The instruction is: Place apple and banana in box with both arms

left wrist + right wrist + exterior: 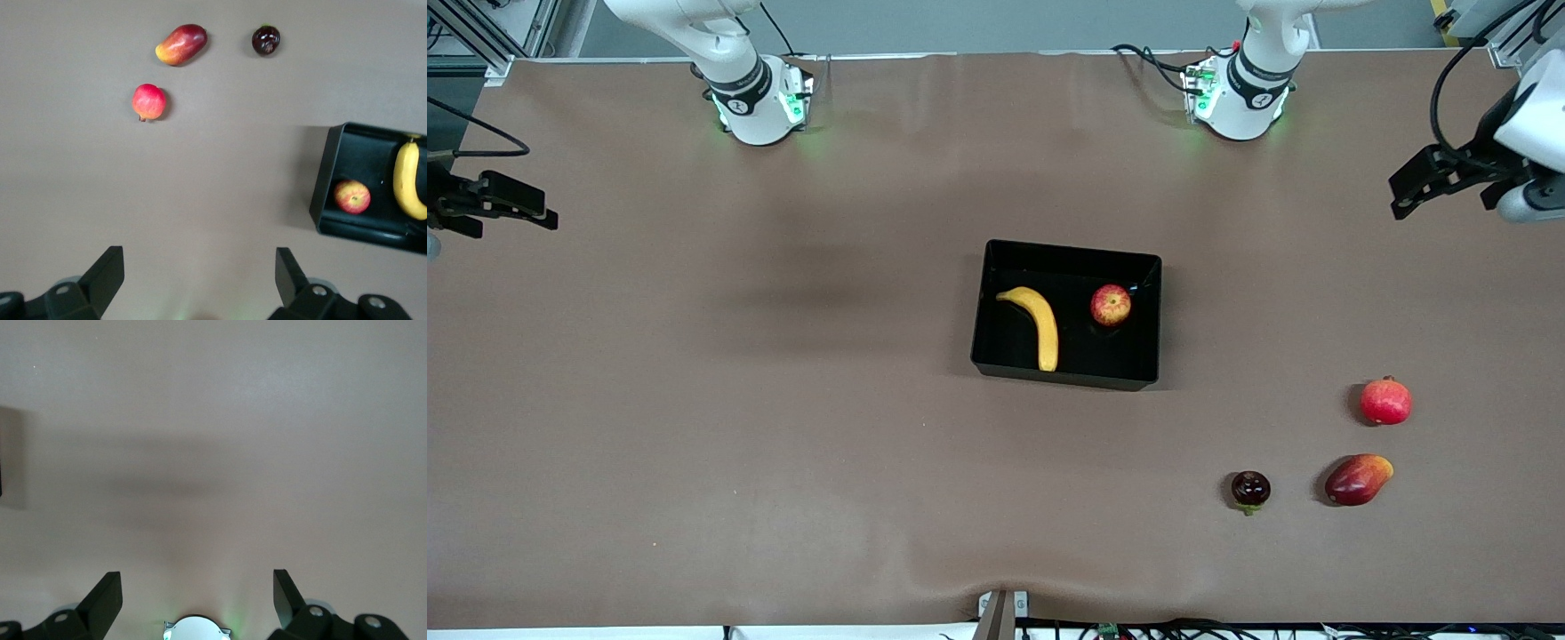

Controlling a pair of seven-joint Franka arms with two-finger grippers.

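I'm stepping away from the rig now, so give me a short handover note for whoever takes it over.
Left gripper: open, holding nothing, up over the left arm's end of the table.
Right gripper: open, holding nothing, up over the right arm's end.
The banana and the apple both lie in the box at mid-table, apart from each other.
Done: both fruits are in.
Left: nothing on the table. The pomegranate, mango and dark fruit stay out.

The left tool (pixel 199 277) hangs with its fingers (pixel 107 273) spread wide over bare tabletop (pixel 220 173). Ahead of it lie a pomegranate (pixel 149 101), mango (pixel 181 44) and dark fruit (pixel 265 40). Off to one side, the box (pixel 327 180) holds the apple (pixel 351 197) and banana (pixel 409 180).
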